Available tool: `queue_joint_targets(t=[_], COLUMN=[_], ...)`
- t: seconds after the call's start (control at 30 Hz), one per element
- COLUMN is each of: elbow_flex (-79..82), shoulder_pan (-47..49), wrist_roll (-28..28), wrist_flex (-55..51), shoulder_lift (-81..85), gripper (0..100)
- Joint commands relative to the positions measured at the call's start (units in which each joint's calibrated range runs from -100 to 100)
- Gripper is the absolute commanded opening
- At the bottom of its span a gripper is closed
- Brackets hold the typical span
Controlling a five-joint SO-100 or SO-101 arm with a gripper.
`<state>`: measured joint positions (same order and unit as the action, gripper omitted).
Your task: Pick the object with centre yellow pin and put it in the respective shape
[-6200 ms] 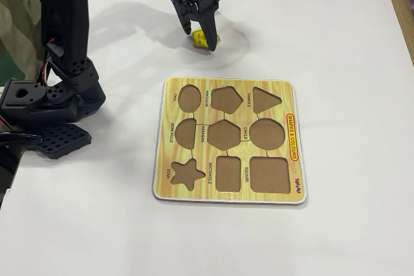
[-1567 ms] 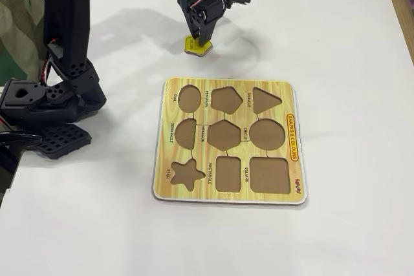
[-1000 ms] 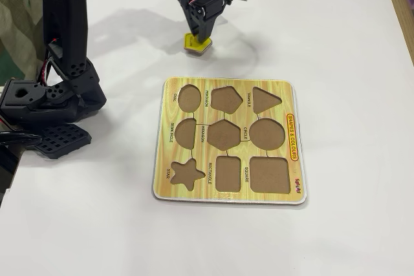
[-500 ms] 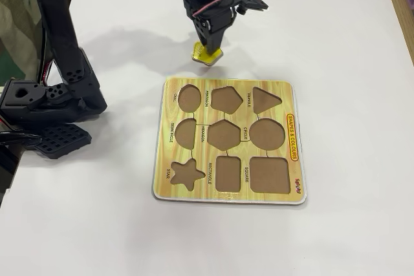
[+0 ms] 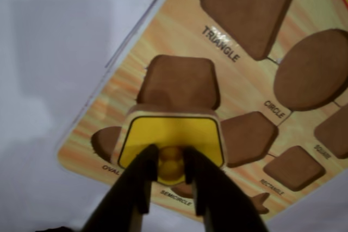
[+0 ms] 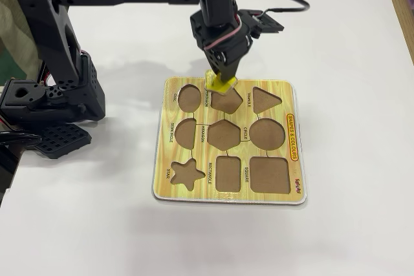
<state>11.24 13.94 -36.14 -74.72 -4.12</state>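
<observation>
yellow pentagon piece (image 5: 169, 139) held by knob, hovering tilted just over pentagon cutout (image 5: 179, 82) | end effector (image 5: 169, 173) pinching knob | shape board (image 6: 294, 179) on bench | level piece, match corners, lower, then release

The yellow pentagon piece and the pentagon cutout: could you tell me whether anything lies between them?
Nothing: in the wrist view the yellow pentagon piece, held by the gripper, hangs above the pentagon cutout.

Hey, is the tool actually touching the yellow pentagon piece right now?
Touching. The wrist view shows the tool with both fingers pressed against the knob of the yellow pentagon piece, with no gap either side, holding it above the shape board.
</observation>
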Motion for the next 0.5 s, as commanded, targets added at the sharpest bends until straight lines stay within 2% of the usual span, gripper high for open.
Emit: queue_joint_targets(t=[0.0,0.47], elbow_flex=[-0.72,-1.62], shoulder_pan=[-4.17,-7.00], wrist_roll=[2.72,2.20], wrist_flex=[1.17,1.69], shoulder_lift=[2.70,-2.24], gripper=[2,2])
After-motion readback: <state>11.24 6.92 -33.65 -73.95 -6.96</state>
